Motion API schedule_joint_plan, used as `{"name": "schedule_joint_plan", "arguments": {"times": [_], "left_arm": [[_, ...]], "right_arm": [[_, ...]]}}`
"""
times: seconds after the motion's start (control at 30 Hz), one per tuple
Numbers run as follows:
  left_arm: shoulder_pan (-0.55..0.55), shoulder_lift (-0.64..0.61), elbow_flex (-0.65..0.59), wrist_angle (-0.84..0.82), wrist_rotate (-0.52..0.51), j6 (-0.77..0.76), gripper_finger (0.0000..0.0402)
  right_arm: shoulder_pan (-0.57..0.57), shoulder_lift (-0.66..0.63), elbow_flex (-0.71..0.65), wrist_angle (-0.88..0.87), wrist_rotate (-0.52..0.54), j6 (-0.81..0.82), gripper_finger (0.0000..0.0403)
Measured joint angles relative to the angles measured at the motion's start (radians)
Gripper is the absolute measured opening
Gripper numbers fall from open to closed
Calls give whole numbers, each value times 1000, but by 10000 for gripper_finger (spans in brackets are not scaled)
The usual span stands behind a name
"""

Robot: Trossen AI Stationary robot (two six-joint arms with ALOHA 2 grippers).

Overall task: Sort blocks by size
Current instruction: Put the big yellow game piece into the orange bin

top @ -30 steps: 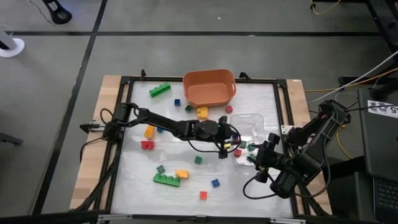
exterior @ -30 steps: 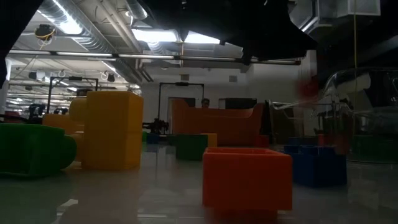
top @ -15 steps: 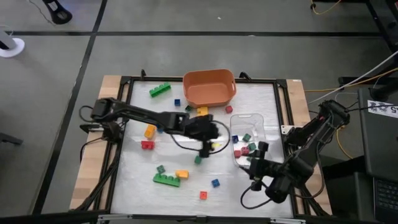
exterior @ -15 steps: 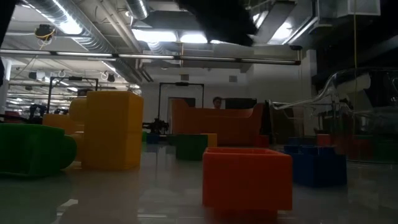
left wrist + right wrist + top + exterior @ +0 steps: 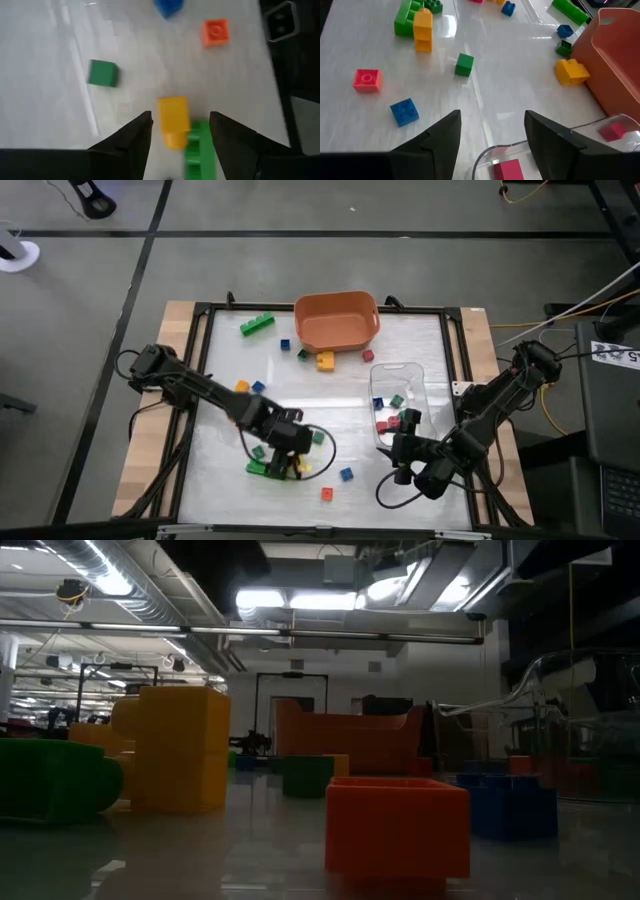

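Small blocks lie scattered on the white table. My left gripper (image 5: 285,460) is open, pointing down over a yellow-orange block (image 5: 172,122) that lies against a long green studded brick (image 5: 201,150) near the near edge. Its fingers stand on either side of the yellow-orange block without touching it. A green cube (image 5: 103,72), a blue cube (image 5: 346,474) and a red cube (image 5: 327,493) lie close by. My right gripper (image 5: 398,460) is open and empty at the near end of the clear tray (image 5: 372,380), which holds several small cubes.
The orange bin (image 5: 300,320) stands at the far middle, with a yellow block (image 5: 325,361), a blue cube (image 5: 285,345) and a long green brick (image 5: 257,324) near it. A black frame (image 5: 200,310) rims the table. Open tabletop lies between the two grippers.
My left gripper has gone from beside the clear tray toward the table's near left, down over the green brick and the yellow-orange block. My right gripper has shifted a little toward the near edge and left.
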State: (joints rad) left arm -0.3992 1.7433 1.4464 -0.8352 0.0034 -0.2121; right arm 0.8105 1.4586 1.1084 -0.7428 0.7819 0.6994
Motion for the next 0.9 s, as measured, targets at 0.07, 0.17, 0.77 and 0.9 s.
{"name": "schedule_joint_plan", "arguments": {"times": [0.07,0.17,0.77,0.9], "left_arm": [[-18,0,0,-1,-4,-21,195],[-27,14,1,5,-7,-76,215],[-29,171,1,8,-19,-43,273],[-28,207,1,6,-25,-43,268]], "right_arm": [[0,0,0,9,-6,0,220],[0,0,0,23,-9,0,220],[0,0,0,46,-42,1,220],[0,0,0,46,-42,1,220]]}}
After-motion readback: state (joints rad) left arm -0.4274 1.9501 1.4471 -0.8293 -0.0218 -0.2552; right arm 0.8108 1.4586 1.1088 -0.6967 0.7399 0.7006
